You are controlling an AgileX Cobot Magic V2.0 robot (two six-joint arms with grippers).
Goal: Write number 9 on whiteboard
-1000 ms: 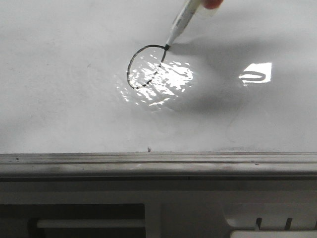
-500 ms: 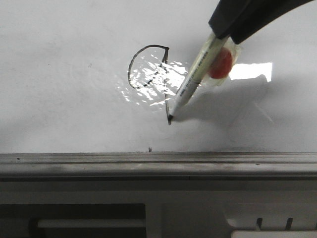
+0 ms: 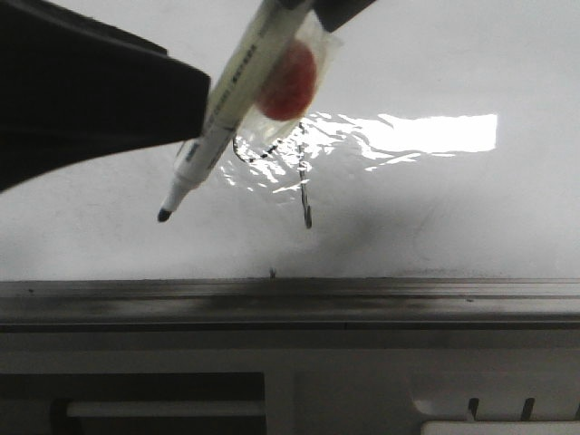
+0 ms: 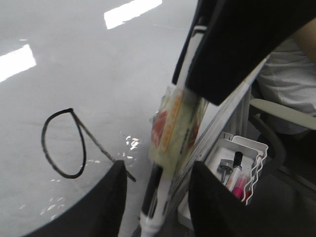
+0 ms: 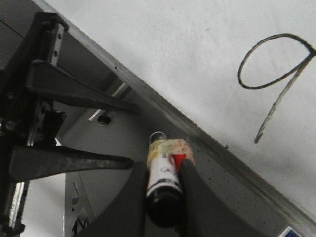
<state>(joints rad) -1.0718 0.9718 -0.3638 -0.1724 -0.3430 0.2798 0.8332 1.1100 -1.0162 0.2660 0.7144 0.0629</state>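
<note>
Nearest, mind the ledge (image 3: 362, 299) when backing away. Judge the 9 finished, so treat this as the retreat: hold the marker (image 3: 229, 91) tip clear of the board to avoid a stray stroke. Grip firmly with the right gripper (image 5: 163, 168), clamped on the barrel in its wrist view. Note the left gripper (image 4: 158, 168) spread wide, fingers either side of the marker without touching; close only once centred, if a handover is meant. Find the 9 (image 3: 306, 204) just above the ledge on the whiteboard (image 3: 471, 227), loop half lost in glare, stem hooked. Read nothing: barrel print too blurred, no lettering legible on the taped red patch.
</note>
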